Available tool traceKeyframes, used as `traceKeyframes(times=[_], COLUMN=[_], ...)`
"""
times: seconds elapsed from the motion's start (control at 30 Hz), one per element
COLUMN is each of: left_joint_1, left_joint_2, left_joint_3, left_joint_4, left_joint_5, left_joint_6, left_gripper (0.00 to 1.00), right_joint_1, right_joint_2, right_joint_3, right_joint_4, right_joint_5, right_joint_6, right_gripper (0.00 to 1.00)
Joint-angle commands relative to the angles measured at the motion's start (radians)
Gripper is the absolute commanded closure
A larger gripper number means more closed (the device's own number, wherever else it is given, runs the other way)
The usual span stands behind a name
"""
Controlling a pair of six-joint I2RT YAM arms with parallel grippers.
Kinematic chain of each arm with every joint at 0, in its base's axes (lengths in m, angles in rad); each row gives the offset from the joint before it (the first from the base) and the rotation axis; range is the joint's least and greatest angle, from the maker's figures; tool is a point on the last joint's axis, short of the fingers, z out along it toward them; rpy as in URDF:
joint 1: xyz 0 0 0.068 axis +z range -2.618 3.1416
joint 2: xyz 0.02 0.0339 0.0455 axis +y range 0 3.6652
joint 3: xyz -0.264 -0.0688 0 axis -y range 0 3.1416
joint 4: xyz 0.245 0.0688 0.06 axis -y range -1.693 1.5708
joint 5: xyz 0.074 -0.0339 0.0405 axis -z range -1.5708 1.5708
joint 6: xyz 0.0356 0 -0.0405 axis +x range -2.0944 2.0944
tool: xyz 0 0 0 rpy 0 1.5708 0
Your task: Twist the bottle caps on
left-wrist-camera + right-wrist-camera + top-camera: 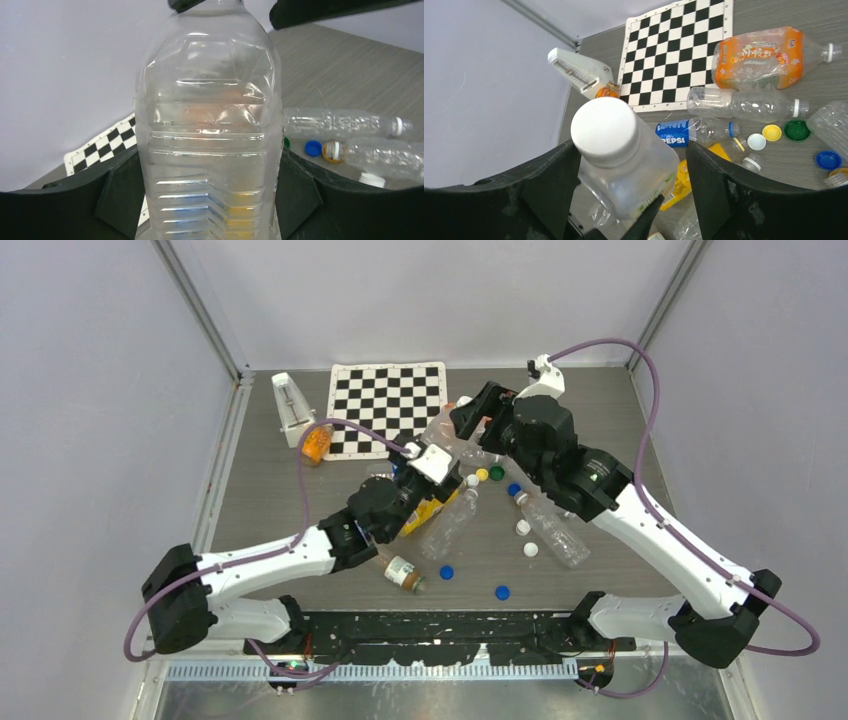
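One chessboard (387,410); one white metronome (290,410) just left of it. Loose on the table (280,520), nearer than the chessboard: three blue caps (446,572), three white caps (530,550), one yellow cap (481,475), one green cap (497,473). Of bottles (450,525), at least six show; two arms (270,560) hide part of the heap.

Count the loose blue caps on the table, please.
3. One blue cap lies near the green cap; a second and a third lie closer to the top view's bottom edge. More may be hidden.
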Motion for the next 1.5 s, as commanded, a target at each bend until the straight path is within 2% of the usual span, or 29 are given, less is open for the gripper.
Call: traceKeyframes(times=[0.0,0.13,0.3,0.43,0.6,0.87,1.47], left_joint_1=[0.102,0.211,0.332,0.374,0.404,0.443,0.463], left_joint_2=[-0.104,-0.165,-0.209,-0.232,-0.235,-0.252,-0.293], left_joint_3=[0.001,-0.020,-0.011,-0.011,-0.012,-0.004,-0.005], left_joint_4=[-0.185,-0.295,-0.433,-0.475,-0.476,-0.487,-0.498], left_joint_5=[0.199,0.387,0.659,0.765,0.840,0.935,1.094], left_joint_6=[-0.130,-0.169,-0.164,-0.165,-0.178,-0.194,-0.192], left_gripper=[1.00,1.00,1.00,1.00,1.00,1.00,1.00], right_joint_1=[-0.028,-0.051,-0.131,-0.226,-0.298,-0.343,-0.345], right_joint_2=[-0.054,-0.096,-0.115,-0.108,-0.081,-0.043,0.011], right_joint_3=[0.040,0.028,0.019,0.006,-0.003,-0.014,0.055], right_joint_4=[0.036,0.066,0.071,0.069,0.068,0.068,-0.039], right_joint_5=[-0.161,-0.286,-0.564,-0.777,-0.973,-1.127,-1.287], right_joint_6=[-0.124,-0.246,-0.394,-0.465,-0.542,-0.663,-0.875], right_gripper=[0.16,0.11,0.09,0.09,0.11,0.12,0.19])
